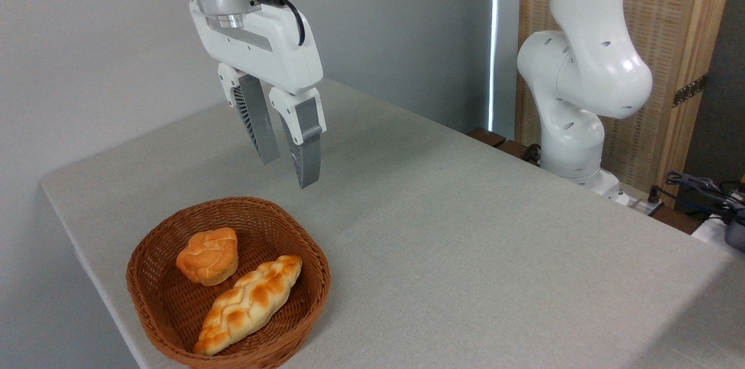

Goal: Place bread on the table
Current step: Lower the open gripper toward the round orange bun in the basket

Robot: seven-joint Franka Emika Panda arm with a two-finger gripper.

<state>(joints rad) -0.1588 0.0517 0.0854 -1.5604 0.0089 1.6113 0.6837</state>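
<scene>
Orange-golden, the bread (208, 256) sits in the wicker basket (151, 293) beside the braided loaf (250, 304), so you are at the approach. The gripper (289, 170) hangs above the basket's far rim, fingers fully parted, holding nothing. Next, lower onto the bun, clear of the loaf. The table (465, 252) runs out of frame.

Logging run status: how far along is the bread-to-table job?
Done: nothing visible. The bread sits in the wicker basket beside the braided loaf. In hand: nothing; the end effector hangs empty above the basket's far rim, fingers wide apart. Left: descend, grasp the bun, lift it out, set it on the table.
</scene>
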